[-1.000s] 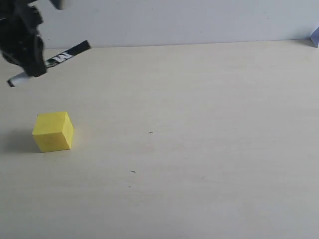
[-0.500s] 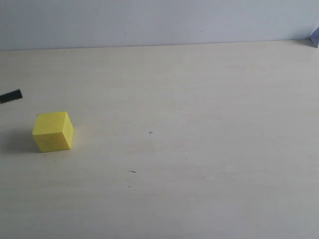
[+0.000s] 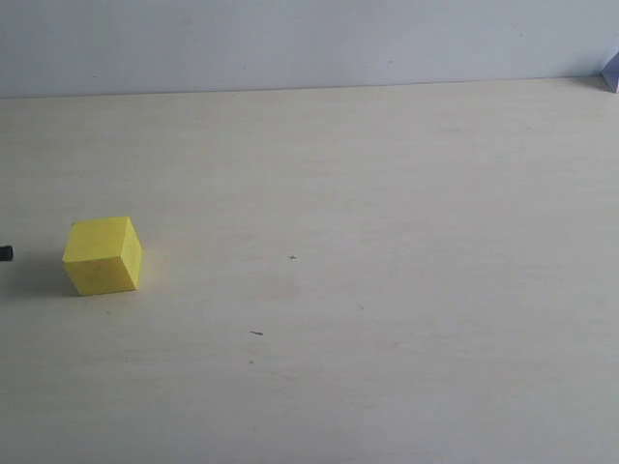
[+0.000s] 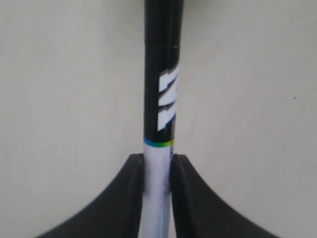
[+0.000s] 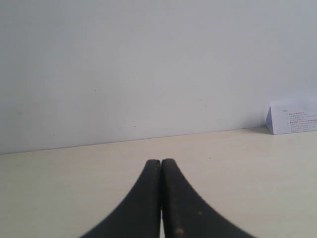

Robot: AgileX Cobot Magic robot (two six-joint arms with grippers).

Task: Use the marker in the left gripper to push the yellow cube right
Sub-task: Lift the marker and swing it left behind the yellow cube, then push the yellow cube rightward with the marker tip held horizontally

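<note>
Pale wooden table surface [image 3: 387, 193] is recorded in front of a plain grey-white wall [image 3: 309, 39]. A small printed card [image 3: 611, 72] stands at the far right corner of the surface.

The yellow cube [image 3: 103, 255] sits flat on the left part of the surface, well apart from the far edge, with bare surface open to its right. No contact with the cube is seen in the exterior view. 1 small dark sliver [image 3: 4, 253] is noted at the left border of that view, level with the cube and near it but apart. It is judged to be the marker's cap end, though too little is shown to confirm this.

In the left wrist view, the left gripper [image 4: 157, 166] is seen closed partway onto the marker [image 4: 161, 89]. Its 2 fingers [image 4: 119, 198] are pressed against the white barrel, and the black cap half is projected forward over bare surface. The cube is not shown in this view. The right gripper [image 5: 161, 166] is seen with its 2 fingers pressed together and nothing held, pointed toward the wall.

Progress is assessed as early. The tool is secured and appears to be lined up on the cube's left side, but the push is not yet begun. Contact and the whole rightward travel are left to be done.
</note>
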